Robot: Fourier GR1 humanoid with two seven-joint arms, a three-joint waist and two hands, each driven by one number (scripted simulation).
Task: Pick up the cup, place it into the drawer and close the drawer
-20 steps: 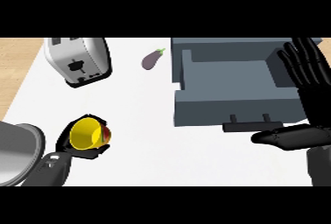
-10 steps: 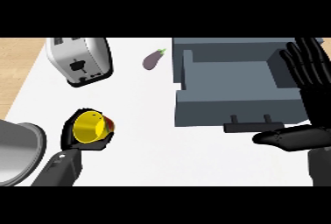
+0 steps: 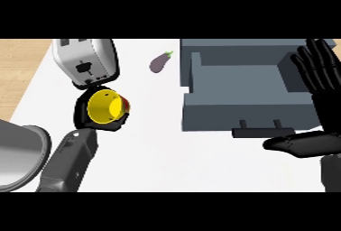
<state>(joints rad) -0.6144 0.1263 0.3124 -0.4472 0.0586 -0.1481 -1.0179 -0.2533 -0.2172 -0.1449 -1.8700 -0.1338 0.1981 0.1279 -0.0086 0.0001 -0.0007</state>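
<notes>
Your left robot hand has carried the cup up the desk and slightly toward the drawer since a second ago. It is now just below the toaster, well left of the drawer. I judge the grasp done and the carry begun, with most of the crossing left. The fingers curl round the cup. Its yellow inside faces you, with a red outer wall showing on its right, so it looks tipped. The drawer stands open. Your right robot hand rests spread, fingers up, at the right edge.
</notes>
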